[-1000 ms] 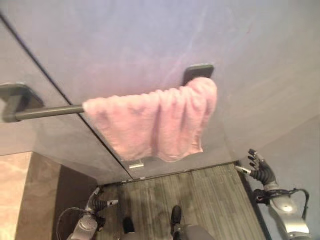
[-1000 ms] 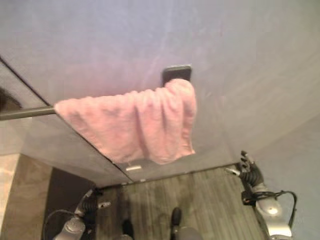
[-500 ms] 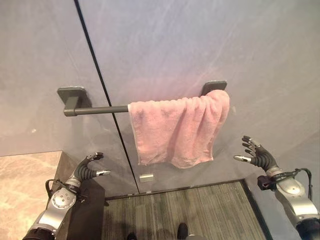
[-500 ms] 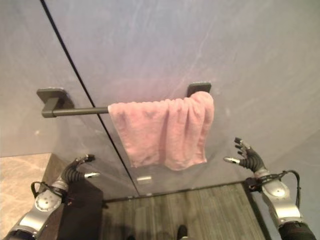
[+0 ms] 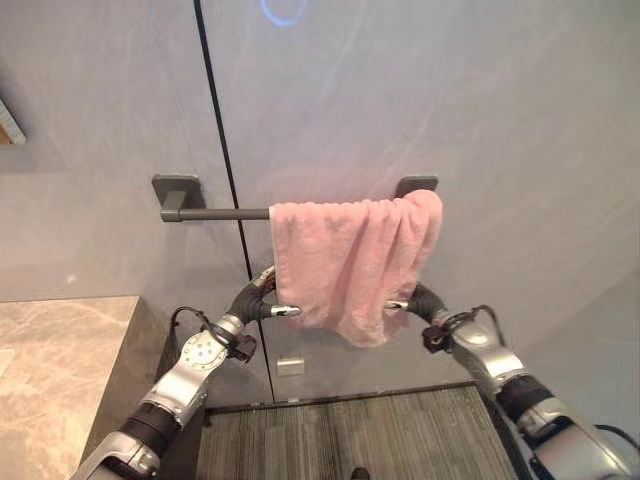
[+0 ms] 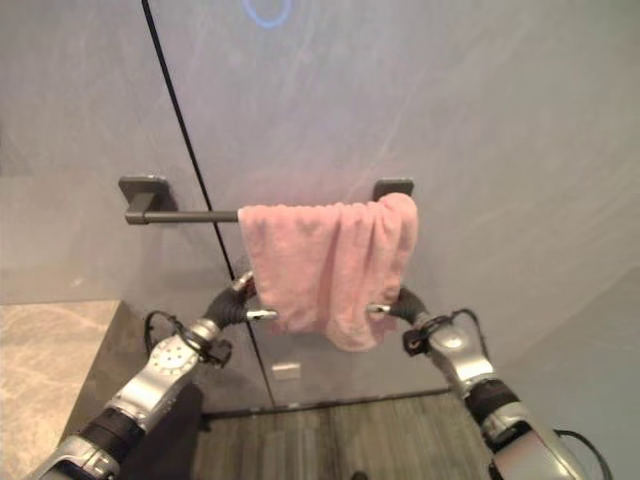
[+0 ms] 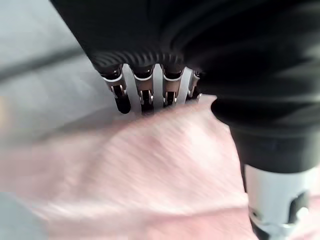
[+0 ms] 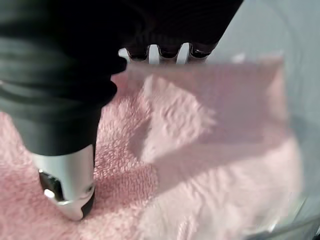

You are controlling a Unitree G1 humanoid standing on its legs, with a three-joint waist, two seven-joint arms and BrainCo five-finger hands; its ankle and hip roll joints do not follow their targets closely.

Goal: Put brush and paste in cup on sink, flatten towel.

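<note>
The left hand (image 5: 256,298) reaches up to the lower left edge of the pink towel (image 5: 352,258), its fingers (image 7: 143,95) behind the cloth and its thumb in front, though whether they actually pinch it cannot be told. The right hand (image 5: 420,300) sits at the towel's lower right edge, fingers hidden behind the cloth, so its grip cannot be told either. The towel hangs bunched over the right end of the dark towel bar (image 5: 215,213), on the grey wall (image 5: 420,90).
</note>
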